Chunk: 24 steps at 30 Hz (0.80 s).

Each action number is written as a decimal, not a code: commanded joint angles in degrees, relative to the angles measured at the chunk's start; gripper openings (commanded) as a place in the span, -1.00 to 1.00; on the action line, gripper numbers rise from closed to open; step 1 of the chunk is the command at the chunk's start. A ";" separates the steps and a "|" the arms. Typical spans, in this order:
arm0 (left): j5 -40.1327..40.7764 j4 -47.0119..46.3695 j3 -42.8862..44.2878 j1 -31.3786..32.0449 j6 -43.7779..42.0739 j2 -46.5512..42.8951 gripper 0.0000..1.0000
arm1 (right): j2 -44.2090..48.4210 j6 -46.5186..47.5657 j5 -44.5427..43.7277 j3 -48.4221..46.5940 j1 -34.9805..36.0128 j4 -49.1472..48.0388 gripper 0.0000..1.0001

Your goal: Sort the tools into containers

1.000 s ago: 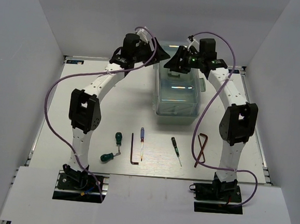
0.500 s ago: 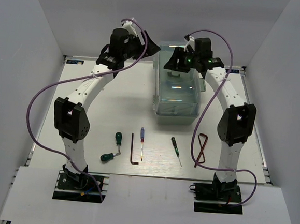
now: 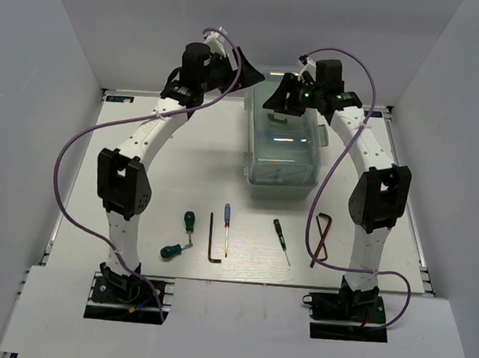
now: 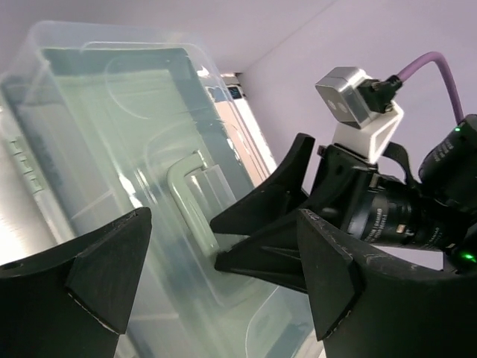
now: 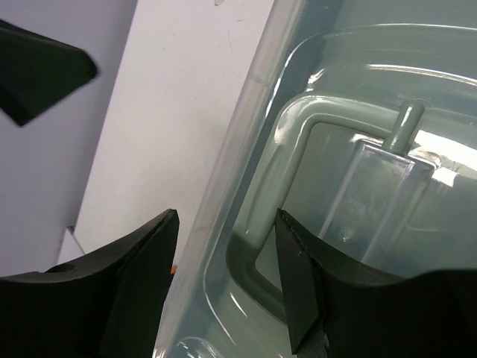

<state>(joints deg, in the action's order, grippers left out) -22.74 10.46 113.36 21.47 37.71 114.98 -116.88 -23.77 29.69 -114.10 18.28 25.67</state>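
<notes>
Along the near edge of the table (image 3: pixel 183 158) nothing had shifted in the last half-second; every tool lay where it had lain. Farther back, the left arm (image 3: pixel 123 182) had swung its elbow a little toward 3 o'clock, carrying the left gripper (image 3: pixel 250 70) closer to the toolbox (image 3: pixel 281 153). The right arm (image 3: pixel 376 198) had hardly stirred.

I counted two green-handled screwdrivers (image 3: pixel 188 220) at 8 o'clock, one dark hex key (image 3: pixel 212 241), one blue-handled screwdriver (image 3: pixel 226 228) at 6 and one thin dark screwdriver (image 3: pixel 281 239). At 4 o'clock lay the reddish-brown hex keys (image 3: pixel 322 238), one or two, I could not tell. All were out on the table, well apart from the single toolbox at 12 o'clock.

Both claws hung at its far end, jaws apart and gripping nothing. The left was just off the far-left corner, and the right gripper (image 5: pixel 227 224) was above a corner of the handle (image 5: pixel 294 134).

The reddish keys lay just beside the right arm's upright link. Bare table stretched between the tool row and the toolbox and across 9 to 10 o'clock. The box's far end stood near the far wall (image 3: pixel 260 23).
</notes>
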 commanded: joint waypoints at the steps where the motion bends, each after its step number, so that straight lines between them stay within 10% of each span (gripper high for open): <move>1: -4.41 -0.88 4.40 -0.20 2.62 2.26 0.77 | 0.25 -5.22 9.67 -0.77 0.18 -3.78 0.20; 24: -9.16 1.93 10.04 0.85 10.63 10.44 0.77 | 0.51 -8.49 13.29 0.64 -1.32 -7.83 0.15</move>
<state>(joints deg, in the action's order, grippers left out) -30.76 10.83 121.25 22.00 47.46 125.84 -116.90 -31.14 38.37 -113.45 16.45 21.30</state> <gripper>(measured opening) 0.884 0.578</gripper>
